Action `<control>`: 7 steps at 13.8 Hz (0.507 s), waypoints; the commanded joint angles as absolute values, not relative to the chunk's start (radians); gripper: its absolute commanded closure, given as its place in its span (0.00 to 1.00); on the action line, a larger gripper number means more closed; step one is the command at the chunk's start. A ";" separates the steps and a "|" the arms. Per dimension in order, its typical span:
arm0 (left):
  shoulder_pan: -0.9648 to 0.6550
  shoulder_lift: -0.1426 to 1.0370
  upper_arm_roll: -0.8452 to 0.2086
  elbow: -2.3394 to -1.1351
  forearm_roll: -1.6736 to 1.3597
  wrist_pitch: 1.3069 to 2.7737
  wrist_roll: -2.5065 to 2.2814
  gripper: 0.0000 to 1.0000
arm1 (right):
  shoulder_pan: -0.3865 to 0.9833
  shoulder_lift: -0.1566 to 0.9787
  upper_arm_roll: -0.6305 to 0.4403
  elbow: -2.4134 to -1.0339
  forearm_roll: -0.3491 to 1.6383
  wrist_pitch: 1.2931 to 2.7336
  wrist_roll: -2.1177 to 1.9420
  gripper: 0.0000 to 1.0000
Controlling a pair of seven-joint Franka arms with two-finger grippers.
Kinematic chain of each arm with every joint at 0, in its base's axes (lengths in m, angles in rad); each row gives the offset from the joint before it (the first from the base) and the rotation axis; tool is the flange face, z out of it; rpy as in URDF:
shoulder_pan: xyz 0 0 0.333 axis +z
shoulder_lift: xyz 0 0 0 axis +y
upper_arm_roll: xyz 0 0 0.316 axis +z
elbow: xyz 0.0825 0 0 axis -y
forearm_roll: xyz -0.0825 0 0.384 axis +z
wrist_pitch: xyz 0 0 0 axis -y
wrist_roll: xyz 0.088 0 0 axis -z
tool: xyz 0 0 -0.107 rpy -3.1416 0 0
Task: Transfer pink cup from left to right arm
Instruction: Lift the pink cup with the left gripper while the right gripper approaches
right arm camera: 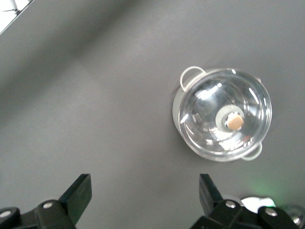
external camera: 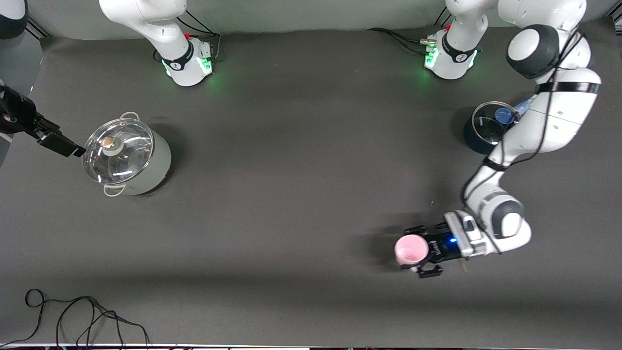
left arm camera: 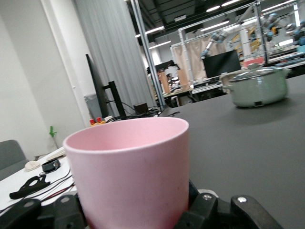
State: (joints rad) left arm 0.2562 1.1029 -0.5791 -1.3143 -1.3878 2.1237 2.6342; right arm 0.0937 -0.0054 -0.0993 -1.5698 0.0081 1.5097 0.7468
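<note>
One small pale-pink tapered plastic cup is held above the dark counter. Two lidded pots share that counter: one pale-green metal pot with a glass lid, far from the cup toward the right arm's end, and one dark pot with a blue-knobbed glass lid, farther from the front camera than the cup. One loose black cable lies there too.

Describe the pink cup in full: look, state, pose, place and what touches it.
The pink cup is small, pale pink, plain and tapered, with no handle and a smooth plastic look. It is upright, mouth open; what shows of its inside looks empty. The left hand is shut on it, low at the left arm's end of the table, nearer the front camera than both pots.
</note>
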 commanded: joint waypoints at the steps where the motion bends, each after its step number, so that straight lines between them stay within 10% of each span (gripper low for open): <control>1: 0.175 1.111 -0.659 -1.290 -1.512 2.297 2.617 1.00 | 0.094 -0.011 -0.097 -1.554 0.015 1.471 0.811 0.00; 7: -0.066 1.109 -0.784 -1.106 -1.611 2.702 2.476 1.00 | 0.092 -0.002 -0.095 -1.539 0.035 1.471 0.805 0.00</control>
State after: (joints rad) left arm 0.0135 1.1021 -0.7801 -1.2036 -1.5889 2.6080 2.5460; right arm 0.0934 -0.0060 -0.0986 -1.5656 0.0165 1.4904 0.7814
